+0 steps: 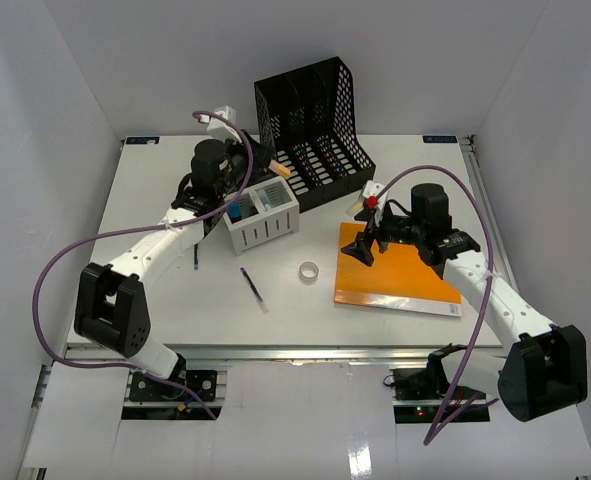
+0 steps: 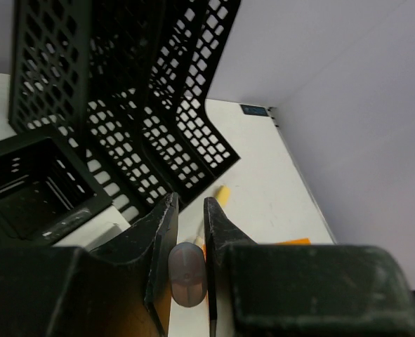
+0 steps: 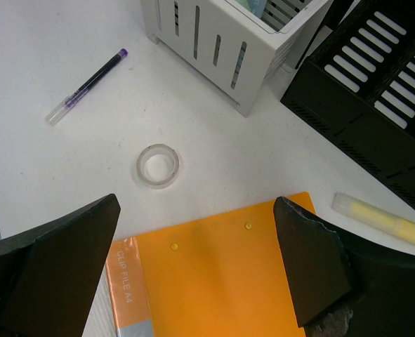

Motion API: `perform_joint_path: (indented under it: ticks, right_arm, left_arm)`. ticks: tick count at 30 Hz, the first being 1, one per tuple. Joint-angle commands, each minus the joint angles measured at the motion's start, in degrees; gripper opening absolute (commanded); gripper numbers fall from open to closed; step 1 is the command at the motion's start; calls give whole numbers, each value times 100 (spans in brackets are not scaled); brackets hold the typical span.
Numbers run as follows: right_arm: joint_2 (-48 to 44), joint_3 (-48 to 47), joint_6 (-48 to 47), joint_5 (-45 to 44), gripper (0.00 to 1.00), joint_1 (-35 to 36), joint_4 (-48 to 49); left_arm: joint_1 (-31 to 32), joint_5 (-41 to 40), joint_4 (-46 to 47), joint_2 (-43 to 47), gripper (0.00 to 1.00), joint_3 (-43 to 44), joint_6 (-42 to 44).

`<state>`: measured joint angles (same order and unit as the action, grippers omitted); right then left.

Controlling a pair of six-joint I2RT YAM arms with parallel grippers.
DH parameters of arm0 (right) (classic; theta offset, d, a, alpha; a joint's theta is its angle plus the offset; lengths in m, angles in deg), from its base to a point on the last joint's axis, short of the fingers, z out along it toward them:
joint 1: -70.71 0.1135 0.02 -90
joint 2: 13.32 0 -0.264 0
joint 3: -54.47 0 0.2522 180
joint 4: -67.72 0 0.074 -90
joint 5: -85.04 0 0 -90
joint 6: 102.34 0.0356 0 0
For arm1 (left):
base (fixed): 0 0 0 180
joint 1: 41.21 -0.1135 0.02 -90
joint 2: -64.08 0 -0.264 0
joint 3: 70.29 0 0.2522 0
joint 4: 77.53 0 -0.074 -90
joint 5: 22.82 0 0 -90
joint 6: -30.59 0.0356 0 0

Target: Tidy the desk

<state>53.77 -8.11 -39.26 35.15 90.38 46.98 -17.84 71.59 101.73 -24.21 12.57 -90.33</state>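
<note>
The left wrist view shows the left gripper [image 2: 189,210] pinching a thing with a grey rounded end [image 2: 186,275], with the black file rack [image 2: 123,105] at its 11 o'clock. The right wrist view shows the right gripper [image 3: 196,210] spread wide above the orange folder [image 3: 214,281]. From overhead, the desk [image 1: 275,325] lies beneath both grippers, and a tape ring [image 1: 309,270] sits at the folder's 9 o'clock.

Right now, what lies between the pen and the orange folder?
Only a clear tape roll, touching neither pen nor folder; the top view shows it.
</note>
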Motion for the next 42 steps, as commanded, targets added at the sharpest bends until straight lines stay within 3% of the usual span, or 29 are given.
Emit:
perform_joint_path:
  ticks: [1, 13, 17, 22, 24, 26, 30, 32, 35, 42]
  right_arm:
    - [-23, 100, -73, 90, 97, -99, 111]
    - [277, 38, 352, -506, 97, -258, 306]
    - [412, -42, 871, -1349, 97, -261, 555]
    - [1221, -681, 1964, -2703, 100, -271, 628]
    - [1782, -1158, 2618, -3224, 96, -271, 612]
    - [2288, -1570, 3400, -3907, 93, -271, 353]
    - [3695, -2976, 3985, -4614, 84, -270, -546]
    - [4068, -3381, 4252, -4768, 78, -279, -740]
    - [4684, -3990, 4511, -4887, 74, -277, -1043]
    - [5370, -4451, 4691, -5183, 73, -262, -1100]
  left_arm:
    - [-9, -580, -747, -140, 0, 184, 498]
    - [-11, -620, -186, -612, 0, 10, 641]
    - [-16, -547, -101, -784, 0, 27, 641]
    - [-16, -486, -53, -830, 3, -114, 793]
    - [-16, -453, -77, -807, 10, -123, 853]
    - [-7, -449, -102, -741, 27, -138, 973]
    - [-7, -449, -149, -503, 61, -244, 1120]
    - [-7, -229, -167, -350, 72, -303, 1178]
    - [-9, -80, -36, 113, 78, -566, 1257]
    - [-7, 517, -205, 1406, 82, -1229, 1716]
